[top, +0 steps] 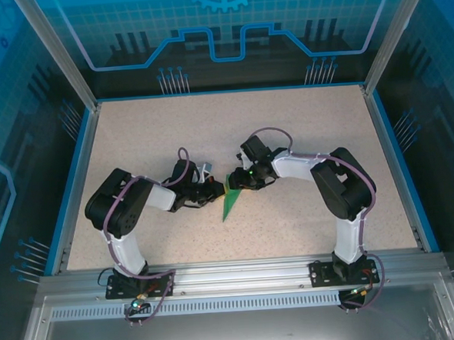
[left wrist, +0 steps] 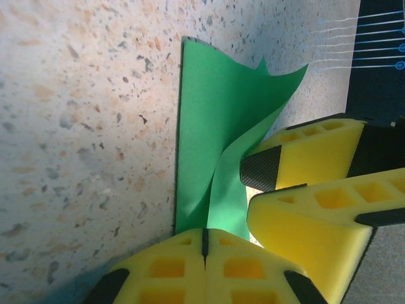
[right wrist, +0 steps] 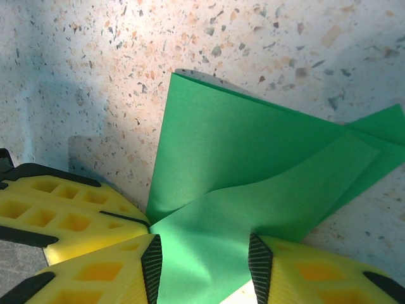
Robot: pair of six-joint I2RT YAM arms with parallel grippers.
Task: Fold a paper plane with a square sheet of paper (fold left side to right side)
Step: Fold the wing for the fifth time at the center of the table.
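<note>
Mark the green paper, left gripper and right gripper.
green paper (right wrist: 240,139): right wrist view, flat upper panel.
left gripper (left wrist: 204,235): left wrist view, shut fingertips' seam.
right gripper (right wrist: 205,253): right wrist view, between its fingertips.

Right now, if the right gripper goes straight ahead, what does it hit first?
The green paper: its flap lies between the fingers of the right gripper. Beyond that, probably bare table, though depth is unclear.

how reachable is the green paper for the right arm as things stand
Likely yes: the right claw sits with open jaws either side of the green paper, nothing else in the way. The left claw, shut on the same sheet, crowds close beside it, leaving little room.
</note>
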